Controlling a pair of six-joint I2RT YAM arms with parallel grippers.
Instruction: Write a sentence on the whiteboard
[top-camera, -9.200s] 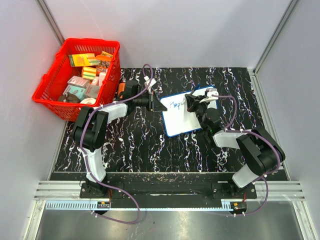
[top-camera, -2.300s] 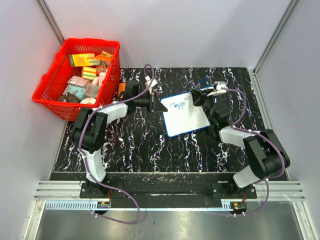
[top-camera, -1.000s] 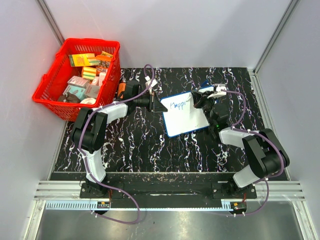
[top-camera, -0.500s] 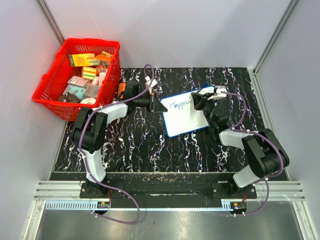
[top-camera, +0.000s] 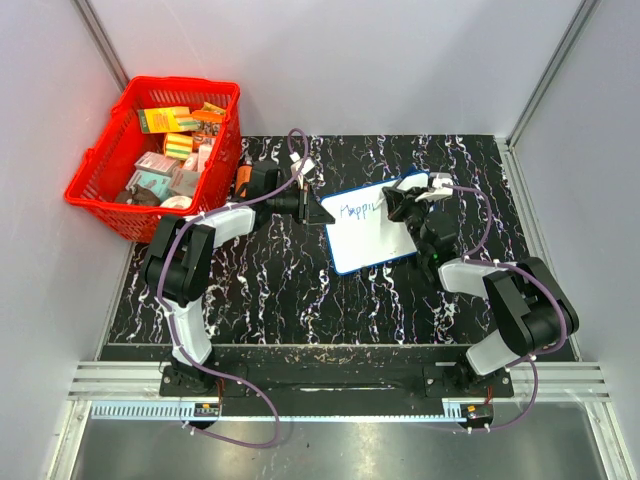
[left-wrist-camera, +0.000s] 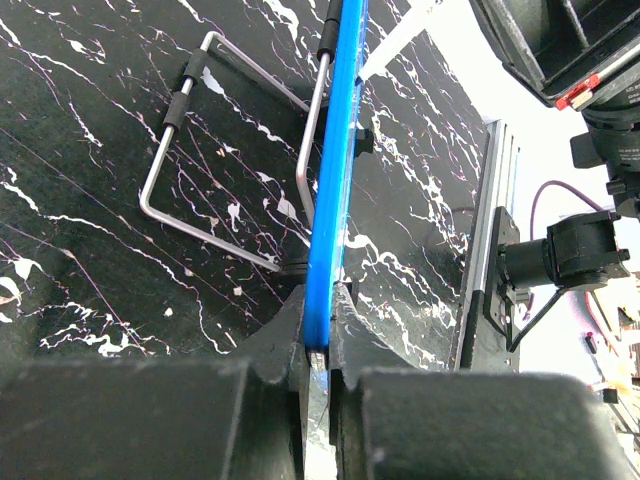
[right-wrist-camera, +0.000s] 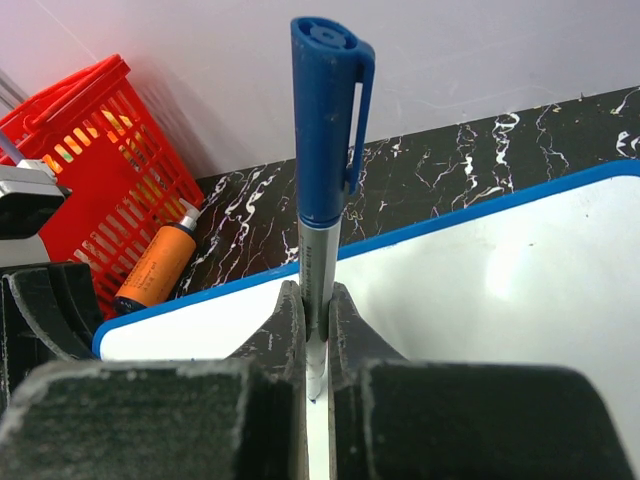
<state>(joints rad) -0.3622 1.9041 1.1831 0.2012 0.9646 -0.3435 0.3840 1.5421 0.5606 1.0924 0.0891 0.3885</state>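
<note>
The whiteboard (top-camera: 370, 238), white with a thin blue rim, lies slanted at the middle of the black marbled table. Blue handwriting, the start of the sentence (top-camera: 358, 209), runs along its top line and reads roughly "Happi" plus one upright stroke. My left gripper (top-camera: 322, 214) is shut on the board's left edge; in the left wrist view the blue rim (left-wrist-camera: 330, 190) runs edge-on into the gripper (left-wrist-camera: 318, 312). My right gripper (top-camera: 402, 204) is shut on a blue-capped marker (right-wrist-camera: 322, 190), tip down on the whiteboard (right-wrist-camera: 480, 270), just right of the last letter.
A red basket (top-camera: 180, 83) full of small boxes stands at the back left. An orange tube (top-camera: 243, 178) lies between the basket and my left arm. The board's wire stand (left-wrist-camera: 230, 170) rests on the table. Grey walls close in both sides.
My right gripper has edged rightward along the top line with the marker, and the blue writing has grown by a letter. The left gripper has stayed clamped on the board's edge.
</note>
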